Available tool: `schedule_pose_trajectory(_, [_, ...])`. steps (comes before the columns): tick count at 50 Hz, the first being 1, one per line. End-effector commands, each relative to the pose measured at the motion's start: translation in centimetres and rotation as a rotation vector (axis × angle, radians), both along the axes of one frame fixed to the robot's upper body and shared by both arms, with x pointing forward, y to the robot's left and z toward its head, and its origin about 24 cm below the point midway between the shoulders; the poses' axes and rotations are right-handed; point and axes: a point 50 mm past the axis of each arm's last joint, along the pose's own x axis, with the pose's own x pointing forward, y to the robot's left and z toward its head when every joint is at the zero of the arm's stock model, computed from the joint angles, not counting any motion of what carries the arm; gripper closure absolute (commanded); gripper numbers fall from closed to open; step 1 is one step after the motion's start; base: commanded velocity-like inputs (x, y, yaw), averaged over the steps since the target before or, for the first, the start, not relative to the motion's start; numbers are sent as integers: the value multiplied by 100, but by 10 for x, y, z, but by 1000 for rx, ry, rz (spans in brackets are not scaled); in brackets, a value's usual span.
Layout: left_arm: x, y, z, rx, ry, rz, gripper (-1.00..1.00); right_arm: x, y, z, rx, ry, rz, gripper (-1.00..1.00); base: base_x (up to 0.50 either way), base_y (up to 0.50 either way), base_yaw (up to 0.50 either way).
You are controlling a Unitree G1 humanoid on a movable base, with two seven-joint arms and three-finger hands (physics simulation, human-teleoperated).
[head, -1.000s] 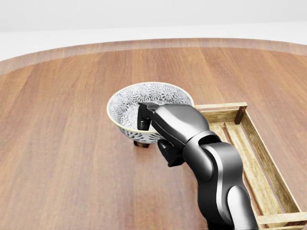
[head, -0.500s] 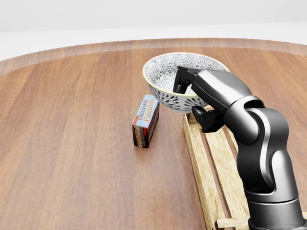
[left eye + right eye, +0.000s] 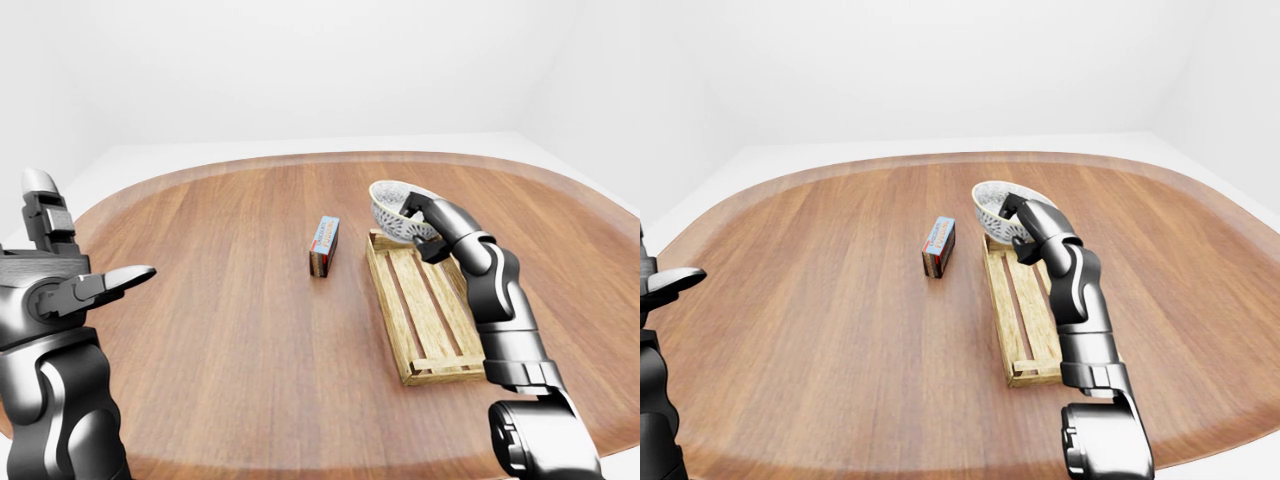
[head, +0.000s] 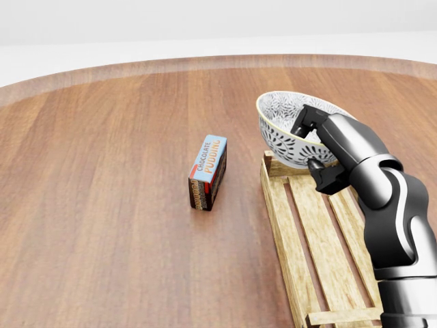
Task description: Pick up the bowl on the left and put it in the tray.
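Note:
A white bowl with a dark floral pattern [image 4: 283, 132] hangs tilted in the air above the top end of the wooden slatted tray [image 4: 321, 253]. My right hand [image 4: 312, 147] is shut on its right rim, one finger inside and the thumb under the outer wall. My left hand [image 3: 95, 282] is raised at the left edge of the left-eye view, fingers spread and holding nothing, far from the bowl.
A chocolate pudding box [image 4: 208, 171] lies on the round wooden table [image 4: 102, 205] just left of the tray. The table's curved edge runs along the top of the head view, with a white floor beyond.
My right hand has carried the bowl rightward, from over the pudding box to above the tray's top end. The box, hidden before, now shows.

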Motion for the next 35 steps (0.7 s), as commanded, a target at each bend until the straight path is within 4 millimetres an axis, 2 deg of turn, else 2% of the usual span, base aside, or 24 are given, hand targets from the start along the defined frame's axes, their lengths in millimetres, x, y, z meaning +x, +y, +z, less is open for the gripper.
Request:
schedule_pose_trajectory(1, [0,-1,-1,2,3,-2,-100,1,-21,-22,67,-15,-112,100,0,0,0])
schedule_pose_trajectory(21, [0,-1,0,3,1,-2,-100,1,-22,-62,-55,18,-209,100,0,0,0])
schedule_pose_trajectory(35, [0,-1,0,3,1,-3,-100,-1,-19,-78,-111,52,-218,100,0,0,0])
